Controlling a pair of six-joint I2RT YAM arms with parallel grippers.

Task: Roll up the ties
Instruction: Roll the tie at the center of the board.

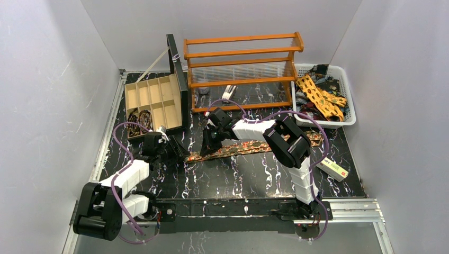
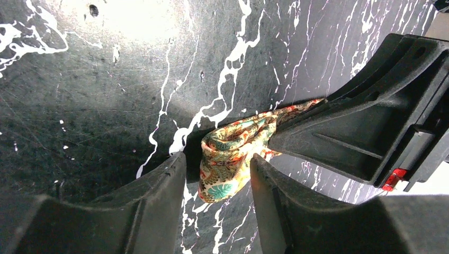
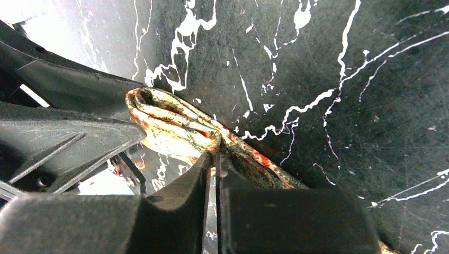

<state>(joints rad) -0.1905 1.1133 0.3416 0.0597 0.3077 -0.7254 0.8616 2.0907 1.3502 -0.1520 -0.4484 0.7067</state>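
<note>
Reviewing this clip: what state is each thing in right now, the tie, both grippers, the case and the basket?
tie: flat on the table, left end folded over into a first turn.
left gripper: open, straddling the folded end.
right gripper: shut on the tie beside the fold.
case: lid open, coiled ties in a near compartment.
basket: holds loose ties, unrolled.

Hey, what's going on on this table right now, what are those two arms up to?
Both arms are working on one patterned tie stretched across the black table. The right gripper is pinched shut on it just behind its folded-over end. The left gripper has its jaws open on either side of that fold, so the roll is barely started. Coiled ties sit in the compartment box, and more ties lie in the white basket.
</note>
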